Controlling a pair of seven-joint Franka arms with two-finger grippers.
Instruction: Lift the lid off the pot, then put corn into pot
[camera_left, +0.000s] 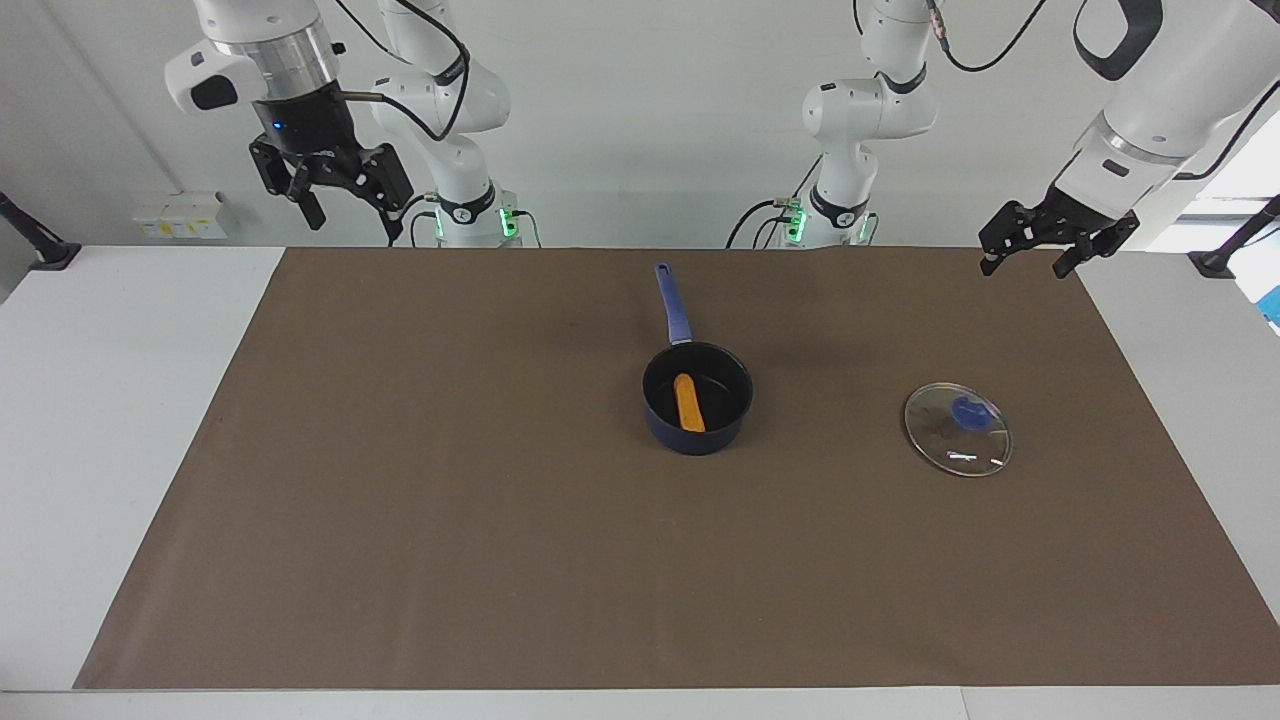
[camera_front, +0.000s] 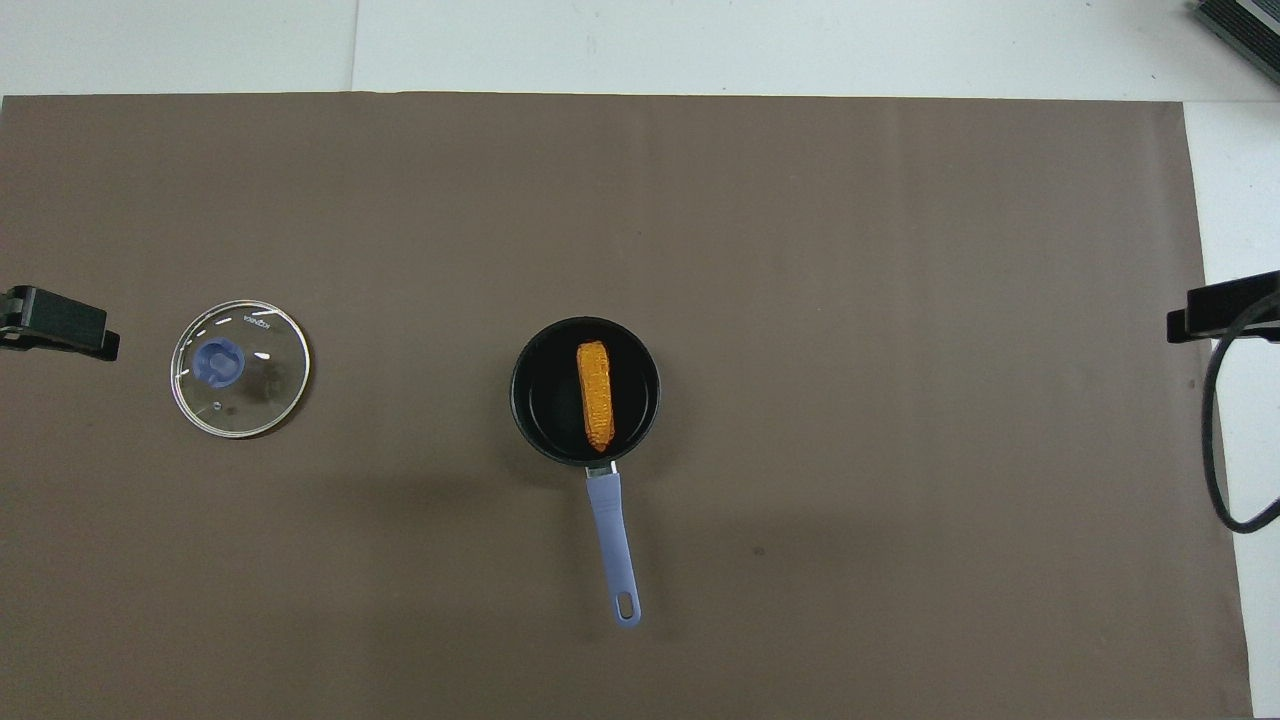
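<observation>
Now you are at the tail end: the corn (camera_left: 689, 402) lies inside the pot (camera_left: 697, 398), and the lid (camera_left: 958, 429) sits flat on the brown mat (camera_left: 450, 480), well apart from the pot toward the left arm's end of the tabletop. By the look of it both parts of the task are done, so the step in hand is simply parking the arms.

Your right hand (camera_left: 330, 190) hangs high over the mat's side edge, at the right arm's end, fingers spread and carrying nothing. Your left hand (camera_left: 1055, 240) hangs over the mat's side edge at its own end, also released and empty.

To finish well, keep both hands raised and away from the middle, so nothing brushes the pot's long handle (camera_left: 673, 303), which points toward the robots. Leave the lid where it lies; there is no call to touch it.
</observation>
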